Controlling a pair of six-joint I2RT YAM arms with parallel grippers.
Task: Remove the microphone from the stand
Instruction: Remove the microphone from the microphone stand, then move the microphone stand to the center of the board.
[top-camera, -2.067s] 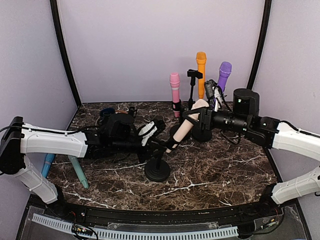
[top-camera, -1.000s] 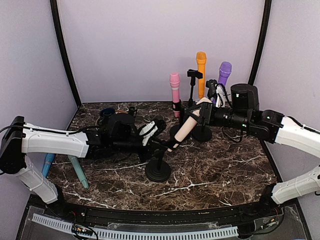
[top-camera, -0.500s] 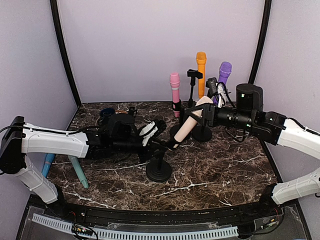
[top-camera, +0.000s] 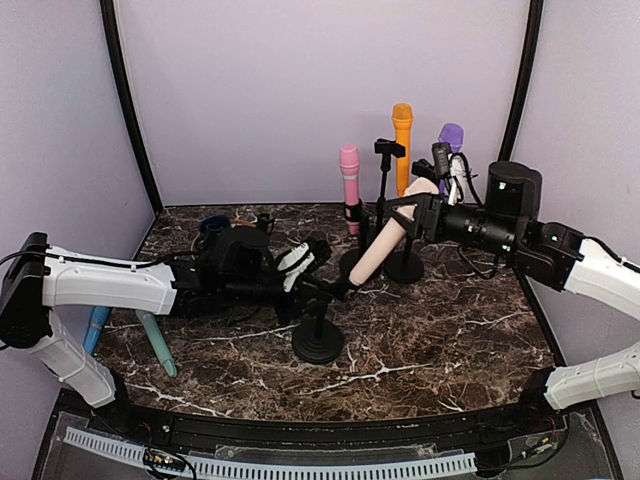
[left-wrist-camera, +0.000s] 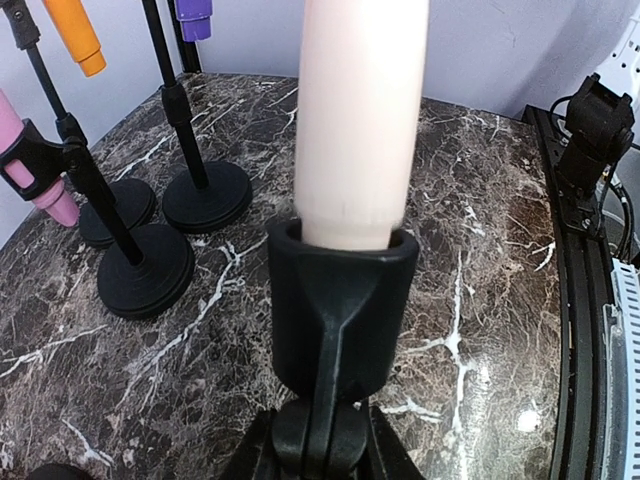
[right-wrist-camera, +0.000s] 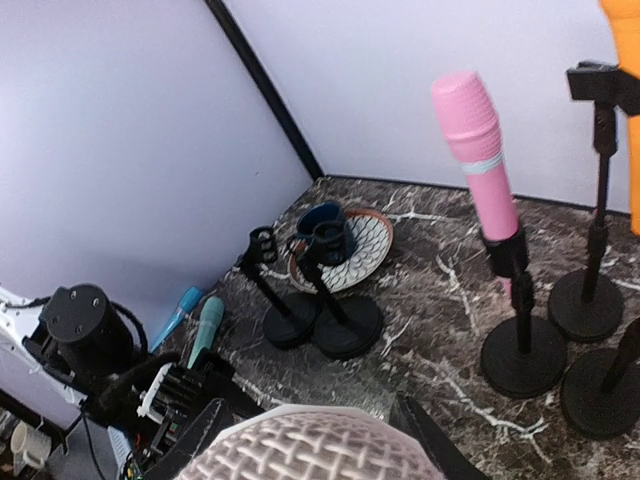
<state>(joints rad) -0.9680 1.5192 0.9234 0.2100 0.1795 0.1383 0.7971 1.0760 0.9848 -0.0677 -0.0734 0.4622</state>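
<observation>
Two arms meet at one desk stand (top-camera: 318, 343), its round base on marble tabletop (top-camera: 450, 330). Left gripper (top-camera: 316, 268) pinched narrow on stand stem, just under clip (left-wrist-camera: 340, 310). Cream microphone (top-camera: 380, 243) leans up toward right, tail seated in clip. Right gripper (top-camera: 418, 213) clamped around its mesh head (right-wrist-camera: 315, 445). Farther back, pink microphone (top-camera: 349, 175), orange microphone (top-camera: 402, 130) and purple microphone (top-camera: 452, 133) upright on own stands.

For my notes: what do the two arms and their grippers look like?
The left arm and right arm have white shell links joined by black joints and wrists. A black cylindrical housing sits on the right arm, with loose black cables looping beneath. The left gripper is black with white parts on its camera mount; the right gripper looks all black.
</observation>
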